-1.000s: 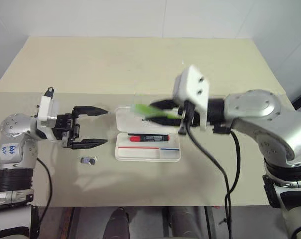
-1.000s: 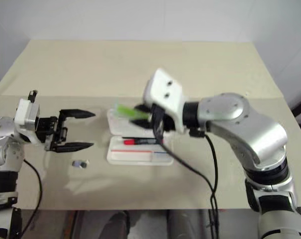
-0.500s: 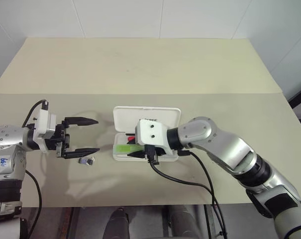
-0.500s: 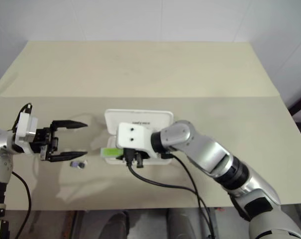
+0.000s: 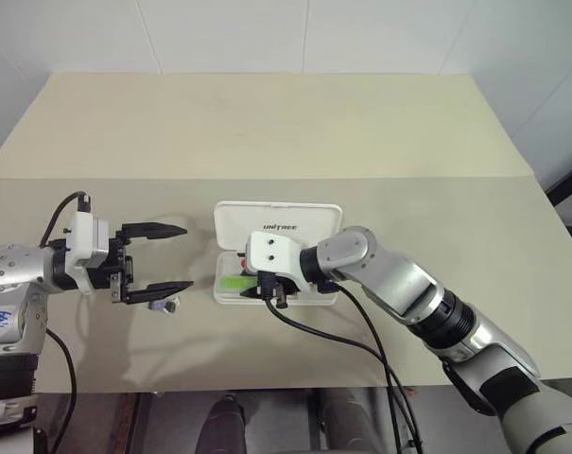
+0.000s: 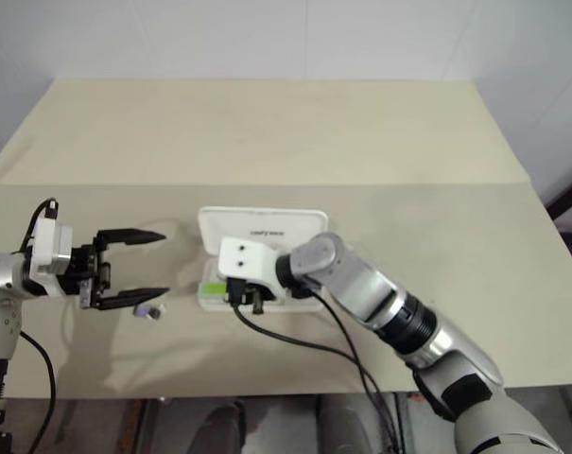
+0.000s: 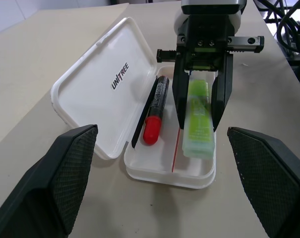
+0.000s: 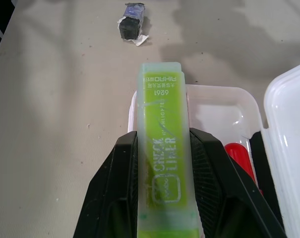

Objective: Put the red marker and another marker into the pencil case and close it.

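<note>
Now the pencil case (image 7: pixel 100 94) lies open on the surface (image 5: pixel 267 142), with the red marker (image 7: pixel 156 111) in its tray. The light-green highlighter (image 7: pixel 198 119) is clamped by the right hand (image 7: pixel 199 106) and has been lowered into the tray since a second ago. The left hand (image 5: pixel 164 257) is spread wide, holding nothing.

Both eye views look forward and steeply down from above onto the table (image 5: pixel 267 142), the pencil case (image 5: pixel 278 223) near the middle, and share nearly the whole scene, slightly offset sideways. The left wrist view sits low, well left of the pencil case, facing it along the table between its own fingers (image 7: pixel 70 168). The right wrist view hangs close over the case, looking along the green highlighter (image 8: pixel 162 148) toward a small grey object (image 8: pixel 131 26) beyond.
</note>
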